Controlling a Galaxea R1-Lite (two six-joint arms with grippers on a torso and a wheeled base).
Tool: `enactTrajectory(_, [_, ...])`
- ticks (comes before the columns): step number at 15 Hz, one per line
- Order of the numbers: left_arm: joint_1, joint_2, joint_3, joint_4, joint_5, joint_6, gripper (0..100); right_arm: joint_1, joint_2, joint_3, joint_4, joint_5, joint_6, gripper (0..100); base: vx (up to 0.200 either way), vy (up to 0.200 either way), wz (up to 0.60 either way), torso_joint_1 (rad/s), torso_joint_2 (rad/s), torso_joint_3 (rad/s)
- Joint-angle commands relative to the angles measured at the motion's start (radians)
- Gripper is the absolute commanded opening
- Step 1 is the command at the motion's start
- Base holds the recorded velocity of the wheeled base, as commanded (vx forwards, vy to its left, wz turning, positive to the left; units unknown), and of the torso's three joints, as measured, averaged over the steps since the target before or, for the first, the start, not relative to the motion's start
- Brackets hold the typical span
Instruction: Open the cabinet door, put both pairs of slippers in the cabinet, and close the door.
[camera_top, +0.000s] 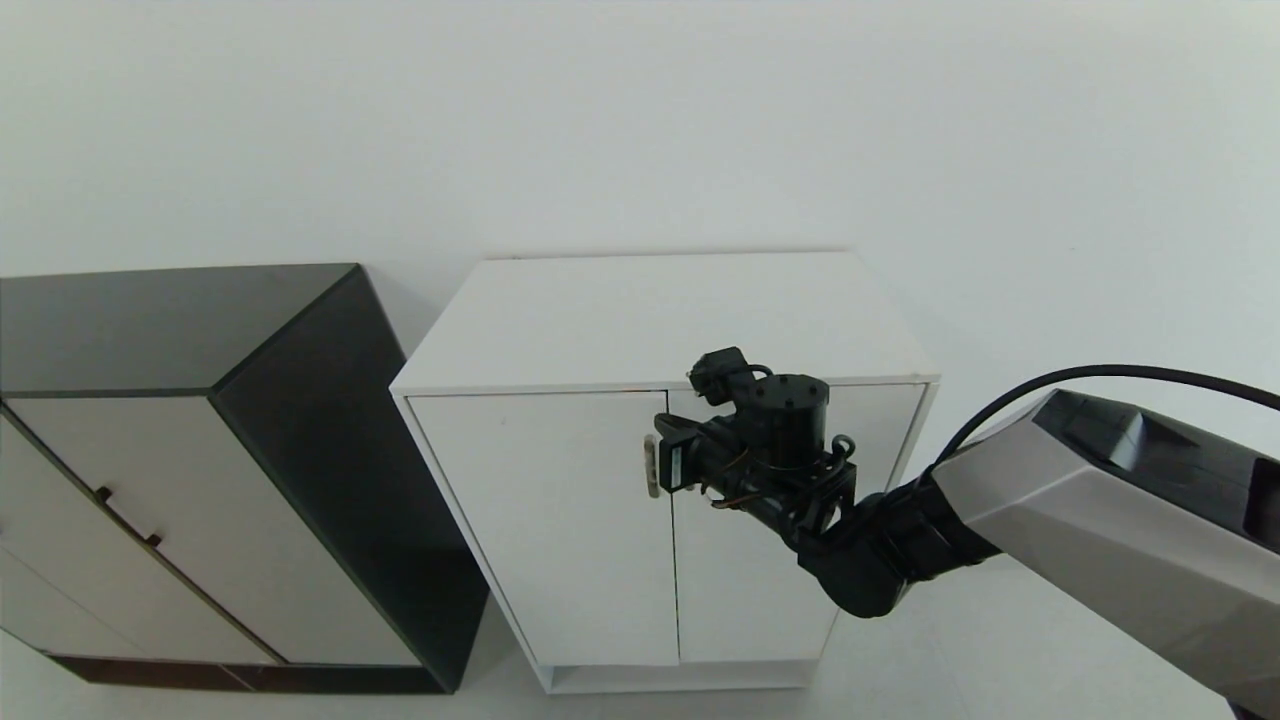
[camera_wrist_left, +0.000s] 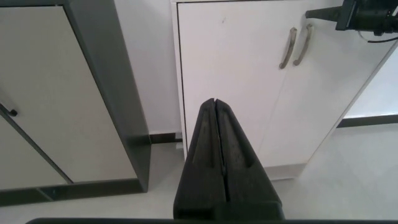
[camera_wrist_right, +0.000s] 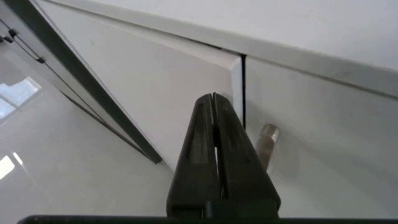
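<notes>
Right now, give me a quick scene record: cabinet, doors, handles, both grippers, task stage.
white cabinet: stands against the wall, two doors
doors: right closed, left slightly ajar, seam down the middle
handles: two, side by side at the seam, near the top
right gripper: shut, empty, at the handles by the seam; contact cannot be told
left gripper: shut, empty, back from the cabinet, pointing at its front
dark cabinet: beside the white one, on the robot's left
task stage: door not yet fully shut
</notes>
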Motion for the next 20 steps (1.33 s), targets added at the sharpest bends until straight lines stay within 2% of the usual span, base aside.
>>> enactTrajectory(1, [0.000, 0.001, 0.000, 0.000, 0.000, 0.000, 0, -0.008, 0.016, -0.009, 0.000, -0.001, 0.000, 0, 0.000, 0.000, 0.00, 0.000, 0.00, 0.000])
enactTrajectory(20, [0.000, 0.001, 0.000, 0.000, 0.000, 0.000, 0, -0.012, 0.036, -0.075, 0.047, -0.004, -0.020, 0, 0.000, 0.000, 0.00, 0.000, 0.00, 0.000])
